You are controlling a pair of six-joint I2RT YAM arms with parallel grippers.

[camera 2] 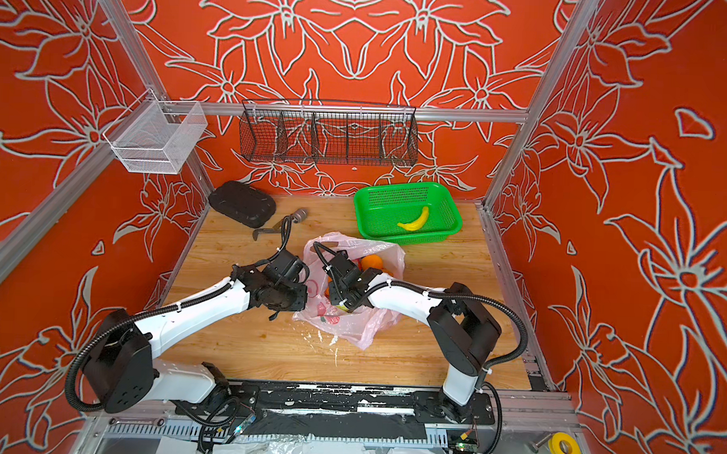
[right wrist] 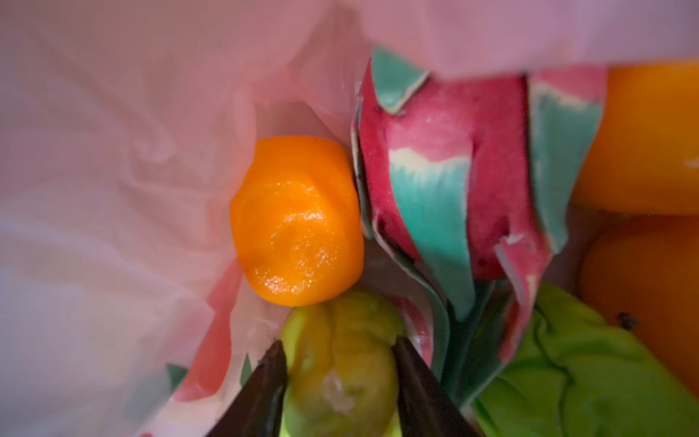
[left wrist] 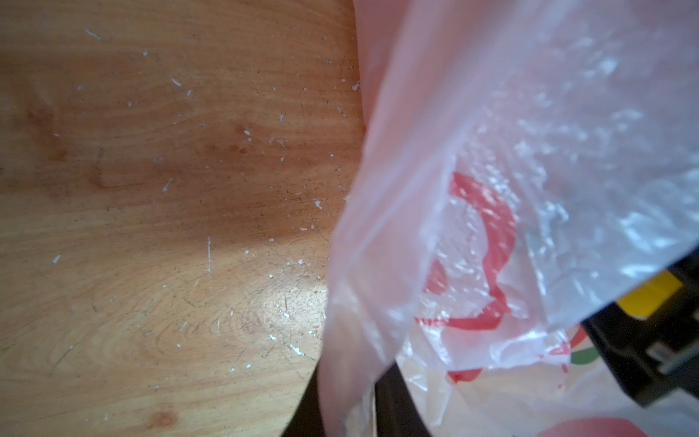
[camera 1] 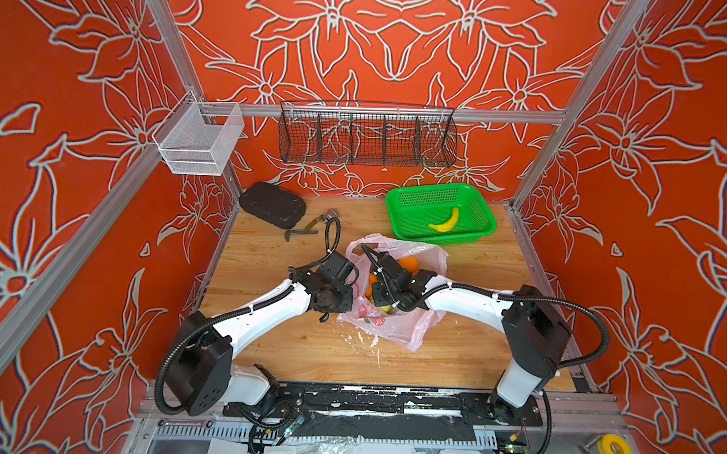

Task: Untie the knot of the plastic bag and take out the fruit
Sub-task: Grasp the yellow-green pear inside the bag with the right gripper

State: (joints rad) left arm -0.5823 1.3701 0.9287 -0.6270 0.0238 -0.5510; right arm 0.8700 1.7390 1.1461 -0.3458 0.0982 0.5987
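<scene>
Inside the plastic bag (left wrist: 491, 151) the right gripper (right wrist: 339, 342), half open, clamps a yellow-green fruit (right wrist: 351, 321), while the left gripper (left wrist: 348, 408), nearly closed, pinches the bag.

1. Lower ctr of both top views: table (camera 1: 266, 345), w/ plastic bag (camera 1: 404, 329) lying mid-table.
2. Behind bag, toward upper right of table: basket (camera 1: 429, 197), w/ banana (camera 1: 445, 224) in it.
3. Upper-left corner of table: tray (camera 1: 273, 204); hook tool (camera 1: 307, 228) just to its right.
4. Above table, on rear rail (camera 1: 503, 116): wire rack (camera 1: 367, 138); mesh bin (camera 1: 198, 143) to its left.
5. At bag's left edge: left gripper (left wrist: 351, 412), bag film btwn its fingers.
6. Inside bag: right gripper (right wrist: 336, 352), fingers (right wrist: 264, 386) either side of small fruit (right wrist: 340, 325), touching it.
7. Also in bag: round fruit (right wrist: 299, 227) touches small fruit & dragon fruit (right wrist: 446, 170); oranges (right wrist: 650, 143) on dragon fruit's other side.
8. Lower right of frame, off table: tape roll (camera 1: 615, 449).
</scene>
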